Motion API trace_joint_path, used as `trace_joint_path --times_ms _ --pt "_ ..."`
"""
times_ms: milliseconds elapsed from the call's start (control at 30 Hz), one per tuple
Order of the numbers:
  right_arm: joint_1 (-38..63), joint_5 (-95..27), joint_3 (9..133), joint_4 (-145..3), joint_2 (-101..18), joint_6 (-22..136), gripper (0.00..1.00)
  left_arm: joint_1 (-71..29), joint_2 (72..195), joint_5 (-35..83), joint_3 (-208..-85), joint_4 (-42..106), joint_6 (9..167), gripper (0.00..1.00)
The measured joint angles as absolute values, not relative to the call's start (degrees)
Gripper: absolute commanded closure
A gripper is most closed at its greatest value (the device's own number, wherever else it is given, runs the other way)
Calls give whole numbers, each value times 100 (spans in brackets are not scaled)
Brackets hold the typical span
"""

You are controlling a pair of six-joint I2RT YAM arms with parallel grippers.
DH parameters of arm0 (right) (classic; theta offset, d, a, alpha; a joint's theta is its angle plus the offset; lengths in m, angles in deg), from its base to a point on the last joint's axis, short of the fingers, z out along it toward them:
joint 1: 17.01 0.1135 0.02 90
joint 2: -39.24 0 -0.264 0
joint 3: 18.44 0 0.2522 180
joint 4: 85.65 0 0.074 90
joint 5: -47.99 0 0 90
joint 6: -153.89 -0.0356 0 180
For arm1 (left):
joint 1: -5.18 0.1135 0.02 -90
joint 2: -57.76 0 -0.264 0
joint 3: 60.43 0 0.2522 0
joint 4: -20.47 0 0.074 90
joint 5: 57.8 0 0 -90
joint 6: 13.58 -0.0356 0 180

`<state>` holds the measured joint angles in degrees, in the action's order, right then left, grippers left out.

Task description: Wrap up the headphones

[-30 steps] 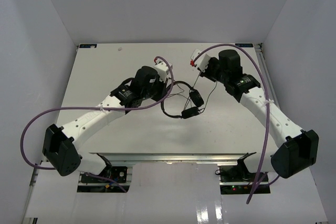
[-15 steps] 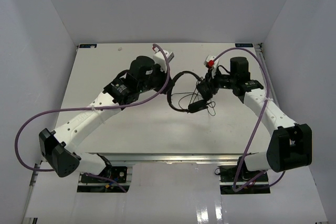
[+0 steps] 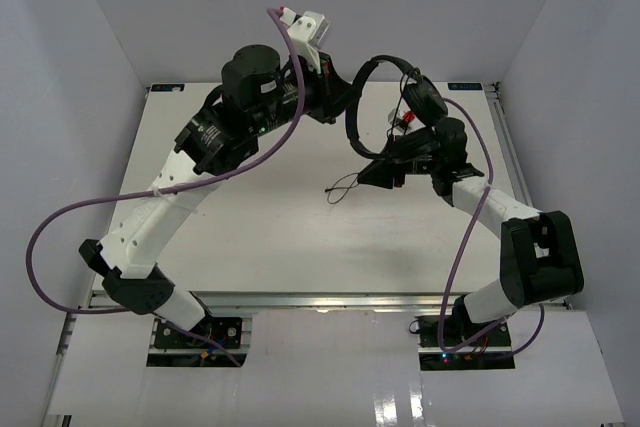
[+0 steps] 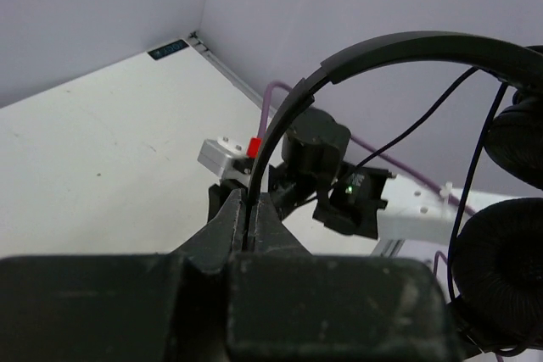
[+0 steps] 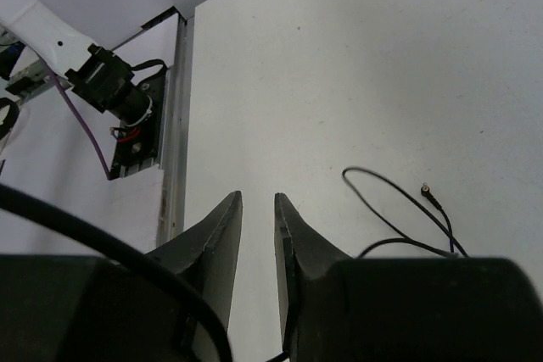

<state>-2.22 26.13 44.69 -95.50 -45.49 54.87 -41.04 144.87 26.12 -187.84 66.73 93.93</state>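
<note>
Hard to make out from above where the left hand ends, dark against dark. Seen from the left wrist: clamped tight on the thin headband of the headphones, fingers together with only the band between them.

Held up off the surface, toward its far right part, with the headband arching upward. Two padded earcups on the right, both cut off by the edge of the left wrist view.

Trails a thin black cord down from the earcups to a small loop lying on the surface, the plug resting bare there, near the right hand.

Right hand lower than the headband, fingers slightly apart with nothing between them.

Cannot tell what the thick dark curve at the lower left of the right wrist view belongs to. Headband and earcups out of sight in that view.

White and matte, the surface. Metal rail along the near edge. Plain pale walls on the left, far and right sides. Purple cables looping off both arms.
</note>
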Motion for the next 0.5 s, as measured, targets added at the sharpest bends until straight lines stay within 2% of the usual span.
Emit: trace_joint_path --times_ms 333,500 --pt "-201 2997 3867 -10779 -4568 4579 71 -4104 15086 3867 -20501 6890 9451 100" --pt "-158 3170 3570 -11024 -4423 4429 72 -4104 15204 4605 -20818 6856 9423 100"
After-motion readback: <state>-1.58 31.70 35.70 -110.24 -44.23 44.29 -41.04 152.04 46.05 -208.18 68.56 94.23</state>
